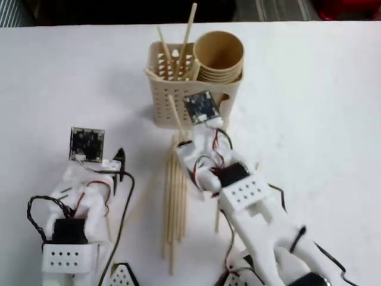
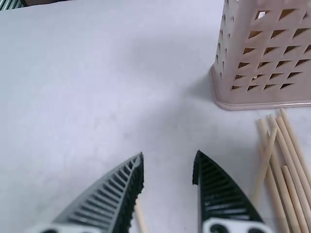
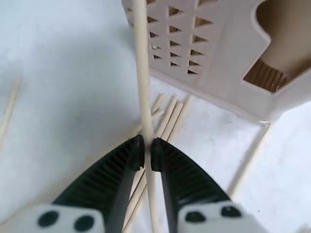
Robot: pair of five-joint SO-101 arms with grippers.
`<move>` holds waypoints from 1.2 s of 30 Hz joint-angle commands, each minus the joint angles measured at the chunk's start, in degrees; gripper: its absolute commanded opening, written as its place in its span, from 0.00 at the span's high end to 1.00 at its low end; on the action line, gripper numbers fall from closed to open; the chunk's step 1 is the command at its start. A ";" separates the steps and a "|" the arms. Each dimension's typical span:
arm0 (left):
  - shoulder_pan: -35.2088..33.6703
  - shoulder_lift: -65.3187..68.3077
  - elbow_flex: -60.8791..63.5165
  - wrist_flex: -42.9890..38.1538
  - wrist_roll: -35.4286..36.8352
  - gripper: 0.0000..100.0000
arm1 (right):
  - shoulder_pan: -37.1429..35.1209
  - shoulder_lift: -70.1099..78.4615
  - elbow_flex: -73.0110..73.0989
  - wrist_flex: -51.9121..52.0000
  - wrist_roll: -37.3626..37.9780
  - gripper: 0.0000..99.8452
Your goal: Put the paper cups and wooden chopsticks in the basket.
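Note:
A beige perforated basket point(image 1: 172, 89) stands at the table's back middle, with stacked paper cups point(image 1: 219, 56) in its right part and three chopsticks point(image 1: 187, 36) upright in its left. My right gripper point(image 3: 147, 145) is shut on one wooden chopstick point(image 3: 141, 68), held upright just in front of the basket point(image 3: 204, 53); this chopstick point(image 1: 174, 113) leans before the basket wall. Several chopsticks point(image 1: 175, 196) lie in a bundle on the table below it. My left gripper point(image 2: 167, 172) is open over bare table, left of the bundle point(image 2: 282, 160) and the basket point(image 2: 265, 53).
Chopsticks lie on the table to the right of the bundle. Another thin stick point(image 3: 9, 109) lies apart by my left gripper. Black cables point(image 1: 122, 208) trail near the left arm. White table point(image 1: 71, 71) spreads open to the left and right.

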 commanded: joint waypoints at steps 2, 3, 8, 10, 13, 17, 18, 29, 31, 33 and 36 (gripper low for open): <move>-0.04 -0.66 -0.18 -1.41 -0.53 0.82 | -0.48 -12.18 -0.44 6.02 0.53 0.98; -0.13 -0.66 -0.18 -1.41 -0.53 0.82 | -0.48 -14.99 -0.44 7.34 0.53 0.98; -0.13 -0.66 -0.18 -1.41 -0.53 0.82 | -0.40 -28.79 -0.53 9.63 0.53 0.98; -0.13 -0.66 -0.18 -1.41 -0.53 0.82 | -0.40 -33.10 -0.88 8.31 0.62 0.98; -0.13 -0.66 -0.18 -1.41 -0.53 0.82 | -0.04 -36.97 -1.23 3.03 0.62 0.98; -0.22 -0.66 -0.18 -1.41 -0.53 0.82 | 0.04 -36.79 -2.64 -6.11 0.62 0.98; -0.22 -0.66 -0.18 -1.41 -0.53 0.82 | 0.04 -36.35 -3.08 -8.31 0.62 0.98; -0.40 -0.66 -0.18 -1.41 -0.53 0.82 | 5.67 -24.84 -8.62 -37.93 0.62 0.98; -0.40 -0.66 -0.18 -1.41 -0.53 0.82 | 6.81 -20.18 -11.16 -40.40 0.62 0.98; -0.40 -0.66 -0.18 -1.41 -0.53 0.82 | 7.16 -15.34 -13.63 -41.63 0.62 0.98; -0.40 -0.66 -0.18 -1.41 -0.53 0.82 | 6.99 -8.66 -16.26 -41.80 0.62 0.98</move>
